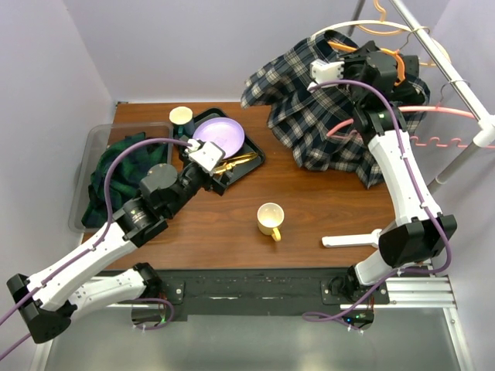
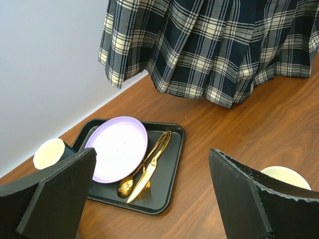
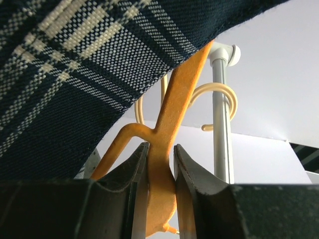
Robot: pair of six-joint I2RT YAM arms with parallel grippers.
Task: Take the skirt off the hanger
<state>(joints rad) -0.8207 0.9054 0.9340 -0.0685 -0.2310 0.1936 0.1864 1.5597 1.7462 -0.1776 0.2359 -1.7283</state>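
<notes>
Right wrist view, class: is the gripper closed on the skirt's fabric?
No, the right gripper is clamped on the orange hanger, with the plaid skirt draped above it.

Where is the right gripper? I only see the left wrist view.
Observer: The right gripper is up at the rack, far right.
Operator: Holding anything?
Observer: Yes, it is shut on the orange hanger.
Operator: Is the skirt off it?
Observer: No, the skirt hangs with its top up at that hanger.
</notes>
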